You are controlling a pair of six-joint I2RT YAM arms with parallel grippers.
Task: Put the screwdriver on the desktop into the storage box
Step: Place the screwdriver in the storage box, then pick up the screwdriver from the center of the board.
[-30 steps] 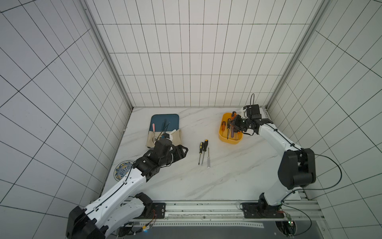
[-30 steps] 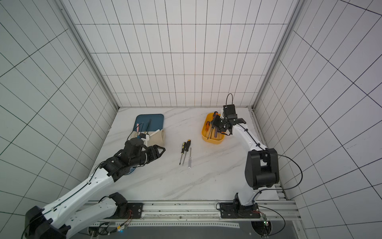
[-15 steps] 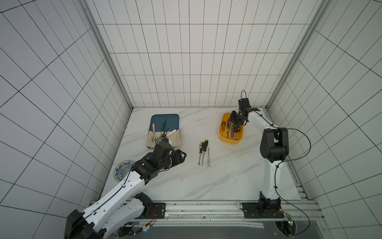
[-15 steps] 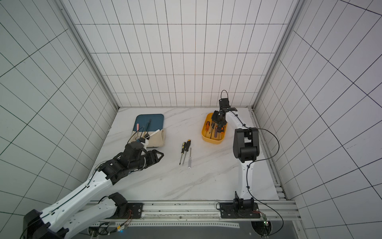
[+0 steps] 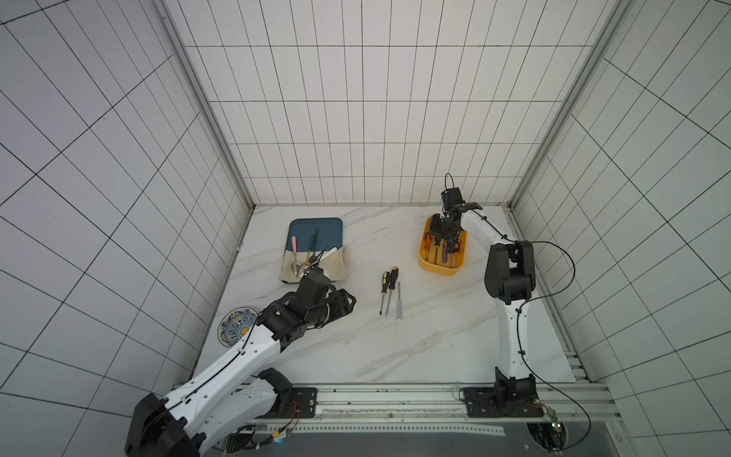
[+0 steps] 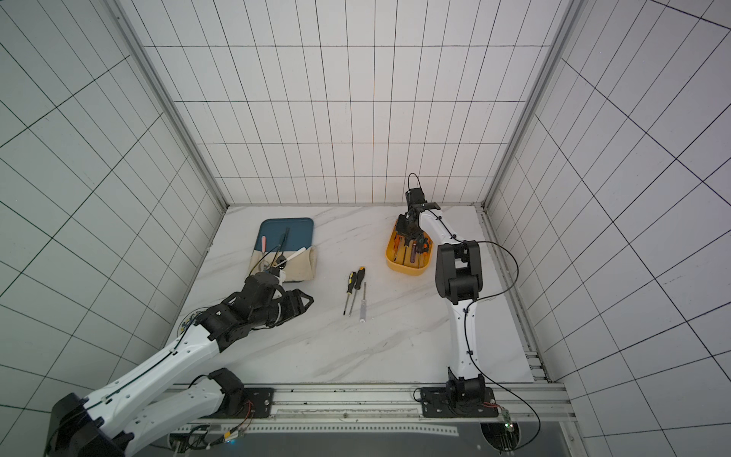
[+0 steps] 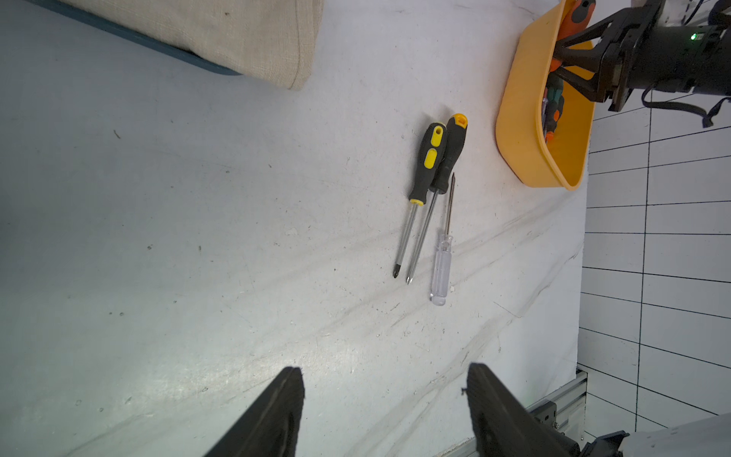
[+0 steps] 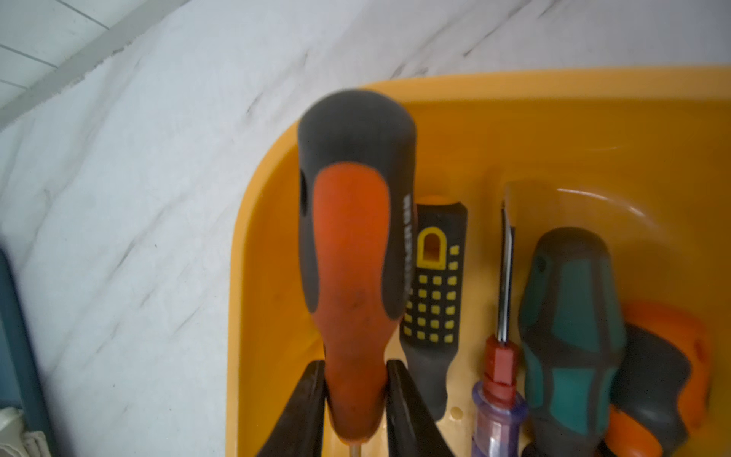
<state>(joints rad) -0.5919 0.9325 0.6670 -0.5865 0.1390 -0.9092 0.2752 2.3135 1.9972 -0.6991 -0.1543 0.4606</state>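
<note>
While the left pincer (image 7: pixel 384 370) hovers released and empty over the near worktop (image 5: pixel 435 336), three screwdrivers (image 5: pixel 391 285) lie side by side just beyond it, on the open middle. Farther back, the right pincer (image 8: pixel 356 370) reaches into the yellow box (image 5: pixel 439 269), opening around the narrow neck of an orange screwdriver (image 8: pixel 352 257), its handle raised beside others (image 8: pixel 569 316) lying inside.

The left arm (image 5: pixel 229 364) and right arm (image 5: pixel 508 336) share one build: white tubular links between bulky black joint housings, each on a black base plate (image 5: pixel 474 397). A thin black cable (image 5: pixel 573 269) runs along each white shell and hangs loose beside the right arm. The left gripper (image 7: pixel 383 395) and right gripper (image 8: pixel 356 395) have black wedge-shaped fingers (image 7: pixel 277 415). A green light (image 7: pixel 693 36), perhaps a status lamp, shows on the right wrist.
</note>
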